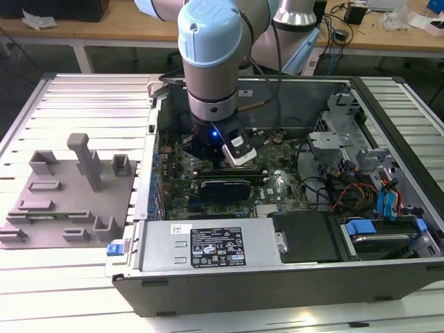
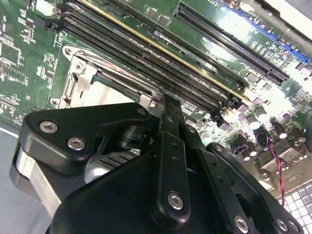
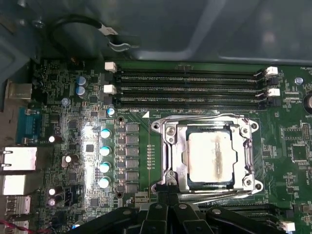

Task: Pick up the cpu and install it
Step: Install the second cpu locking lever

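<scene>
The cpu (image 3: 210, 155), a silver-grey square with a smudged top, lies flat inside the motherboard socket (image 3: 168, 146), ringed by its shiny metal frame. My gripper (image 3: 166, 187) hovers just off the socket's edge with its black fingertips (image 3: 161, 187) drawn together and nothing between them. In the second wrist view the gripper (image 2: 165, 105) points at a corner of the same socket (image 2: 80, 78). In the exterior view the arm reaches down into the open computer case, with the gripper (image 1: 208, 149) low over the green board.
Black memory slots (image 3: 190, 87) run alongside the socket. A row of blue-topped capacitors (image 3: 105, 156) stands on its other side. The grey fixture plate (image 1: 66, 201) with upright blocks sits outside the case on the exterior view's left. The power supply (image 1: 208, 246) and drive bays (image 1: 374, 201) crowd the case.
</scene>
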Tool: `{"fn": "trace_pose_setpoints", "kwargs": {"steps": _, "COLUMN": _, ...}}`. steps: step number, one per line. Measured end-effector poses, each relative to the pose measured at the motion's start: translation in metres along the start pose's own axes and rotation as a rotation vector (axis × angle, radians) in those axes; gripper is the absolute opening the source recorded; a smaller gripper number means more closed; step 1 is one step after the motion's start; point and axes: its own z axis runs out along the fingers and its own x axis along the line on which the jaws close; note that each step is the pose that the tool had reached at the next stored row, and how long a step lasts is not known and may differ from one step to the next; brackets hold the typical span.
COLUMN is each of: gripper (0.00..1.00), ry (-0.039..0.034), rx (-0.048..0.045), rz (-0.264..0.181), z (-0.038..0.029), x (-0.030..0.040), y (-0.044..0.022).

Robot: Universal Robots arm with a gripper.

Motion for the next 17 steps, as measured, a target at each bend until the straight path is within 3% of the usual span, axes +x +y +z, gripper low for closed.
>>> {"fn": "trace_pose_setpoints", "kwargs": {"steps": 9, "gripper": 0.11, "ry": -0.0009, "rx": -0.0011, "rz": 0.006, "z": -0.0010, "x": 0.0000, "y": -0.0070}}
{"fn": "trace_pose_setpoints", "kwargs": {"steps": 17, "gripper": 0.11, "ry": -0.0054, "rx": -0.0249, "rz": 0.039, "z": 0.0016, "x": 0.0003, "y": -0.0079}}
